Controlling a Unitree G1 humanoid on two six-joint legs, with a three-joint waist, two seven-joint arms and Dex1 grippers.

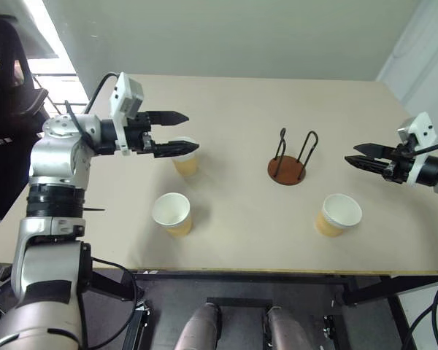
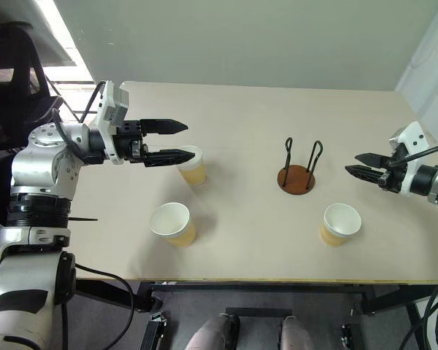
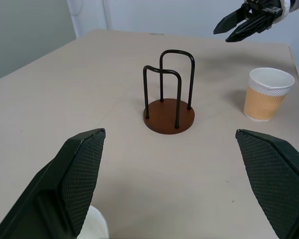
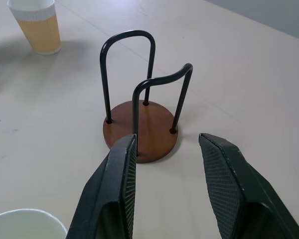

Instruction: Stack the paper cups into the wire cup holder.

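Observation:
Three yellow-tan paper cups stand upright on the table: one at the back left, one at the front left, one at the front right. The wire cup holder, a brown disc with two black wire loops, stands empty between them. My left gripper is open wide and hovers level just above the back left cup, its lower finger crossing the rim. To the right of the holder, my right gripper is open with nothing in it, raised above the table and pointing at the holder.
The beige table has its front edge close in front of the two front cups. A grey wall runs along its far side. Dark equipment stands beyond the table's left edge.

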